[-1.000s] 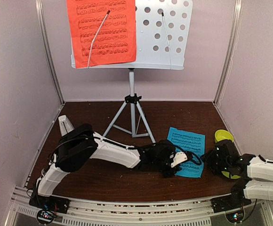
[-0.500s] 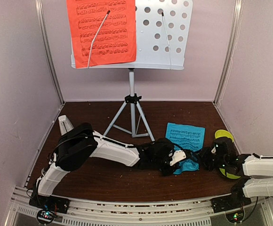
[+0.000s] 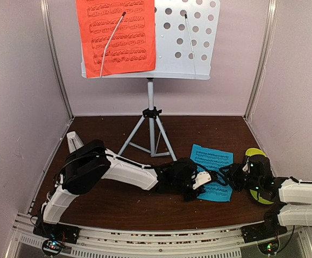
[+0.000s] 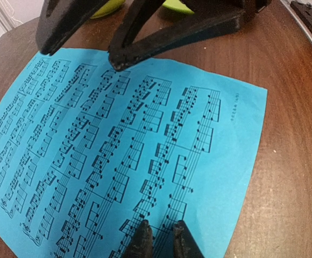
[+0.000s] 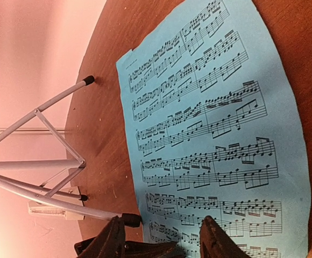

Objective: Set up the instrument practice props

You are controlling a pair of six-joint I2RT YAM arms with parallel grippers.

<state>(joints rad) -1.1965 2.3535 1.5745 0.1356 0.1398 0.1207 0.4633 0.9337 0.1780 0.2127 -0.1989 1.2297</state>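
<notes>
The blue music page point(image 3: 214, 172) lies flat on the table point(image 3: 107, 129). The left claw point(image 4: 162, 243) is nearly pressed together at one edge; the right claw point(image 5: 163, 228) is spread at the opposite edge.

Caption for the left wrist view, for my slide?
Left claw at the blue page's near edge; right claw open over the far edge.

A white perforated music stand point(image 3: 185, 37) is raised on a silver tripod point(image 3: 150, 134) at the back, and a red page point(image 3: 115, 35) is propped on its left half. A blue page point(image 3: 216, 161) is laid flat on the brown desk point(image 3: 210, 129), right of the tripod, while a small white metronome point(image 3: 74, 142) is stood upright far left.
</notes>
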